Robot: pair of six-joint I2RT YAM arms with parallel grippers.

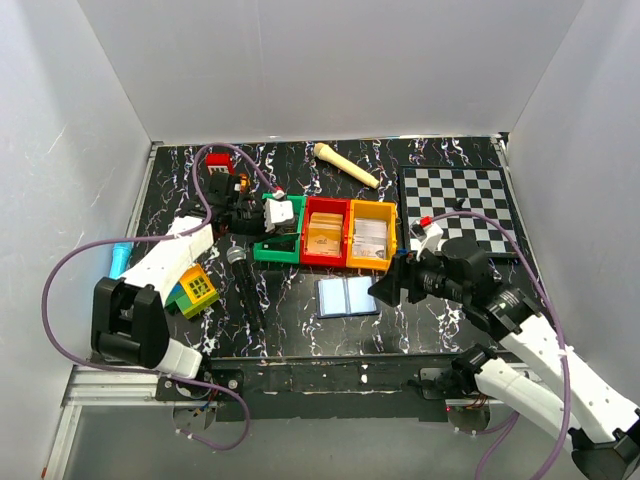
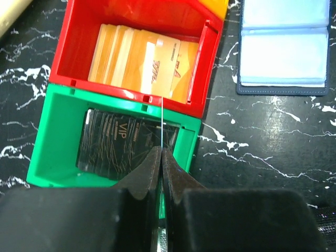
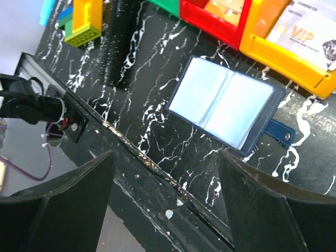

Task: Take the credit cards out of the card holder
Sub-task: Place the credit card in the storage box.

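Left jaws: pressed together, nothing thick between them. A thin pale line runs up from the tips of the left gripper [image 2: 160,155]; I cannot tell what it is.
Right jaws: standing wide with nothing between them. The right gripper [image 3: 167,157] hangs over the table [image 3: 157,152].
Under the left gripper: the green bin [image 2: 58,131] with black cards [image 2: 115,142] lying in it.
Next bins: the red bin [image 2: 68,52] holds orange cards [image 2: 142,63], and the yellow bin [image 3: 283,58] holds pale cards [image 3: 310,37].
Card holder: the card holder [image 3: 226,102] lies open and flat on the table, on the near side of the red and yellow bins and just in front of the right gripper, not touched by either one.
Sleeves: clear and pale blue. They look empty to me, but a card of the same pale colour could hide there.
Handling: probably light, thin and floppy. The plastic sleeves are likely slippery, and the holder will slide on the table before it lifts.
Where to hold: the strap tab [image 3: 281,134] sticks out from one side — I think it is the easiest place for two fingers. The outer stitched edge is second choice, as it lies flush on the table.
Risk: a pinch in the middle would fold the holder shut.
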